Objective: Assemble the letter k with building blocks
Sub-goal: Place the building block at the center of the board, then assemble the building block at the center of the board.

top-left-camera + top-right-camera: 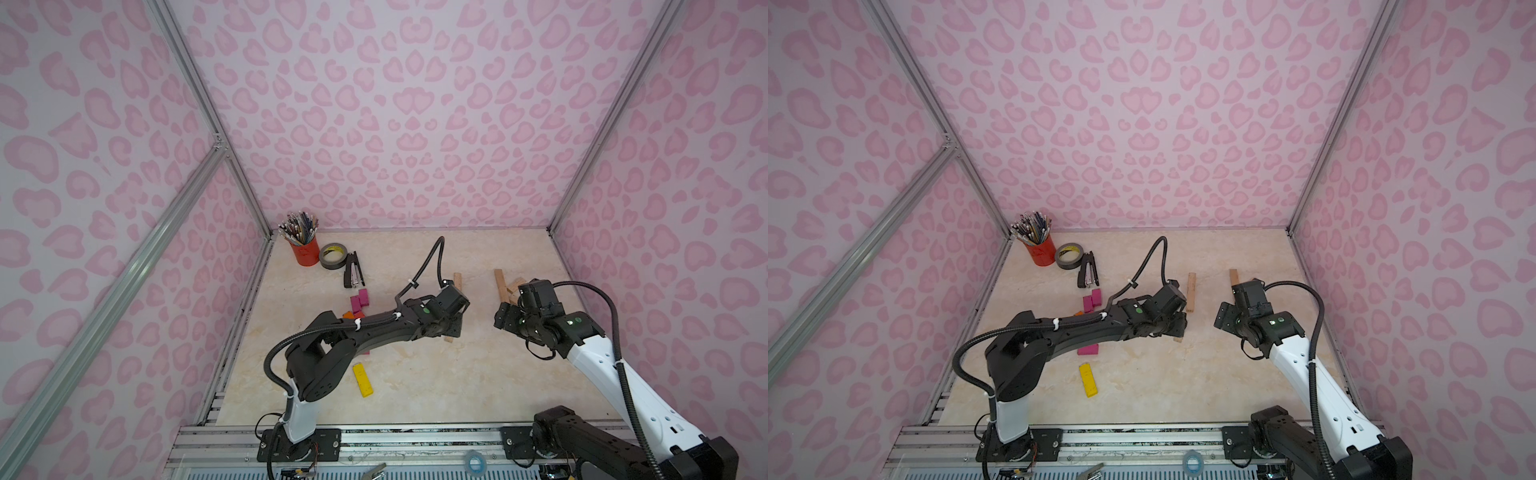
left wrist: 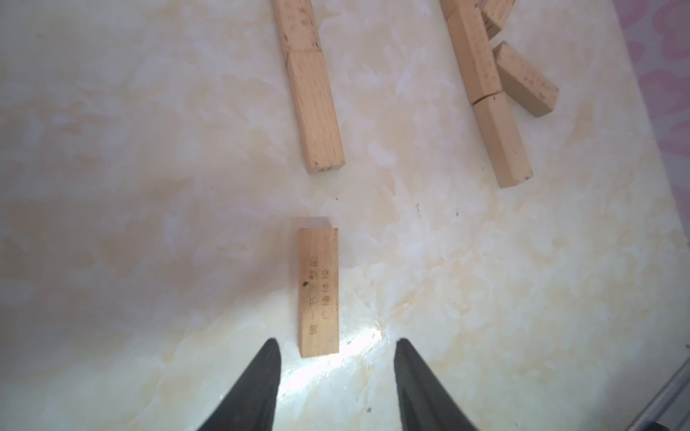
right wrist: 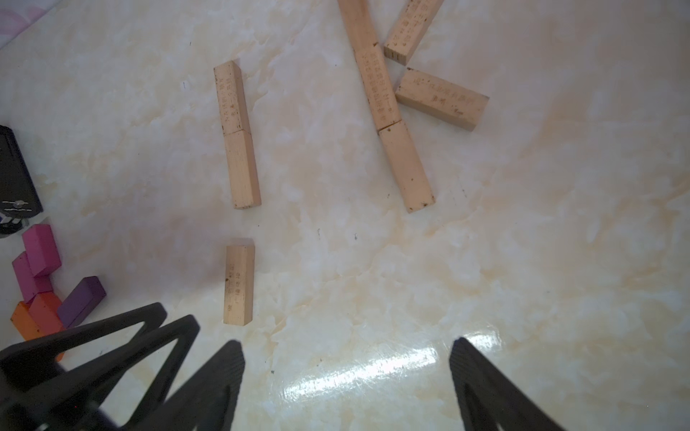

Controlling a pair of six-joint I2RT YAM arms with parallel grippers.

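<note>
Blocks (image 1: pixel 500 284): top view, wood ones lie mid-table, right of centre. Left wrist: left gripper (image 2: pixel 337 345) half-spread, bar (image 2: pixel 319 291) end between tips, ungripped, aligned to extend stem (image 2: pixel 311 93), we judge. Right wrist: right gripper (image 3: pixel 347 340) wide, empty.

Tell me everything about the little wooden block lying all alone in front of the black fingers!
The lone block is a plain light-wood bar, rectangular, with dark printed characters and one small dark spot on its top face. It lies on the marbled table, roughly in line with a row of two wooden blocks but apart from it. The left gripper stands open around its near end without touching it.
</note>
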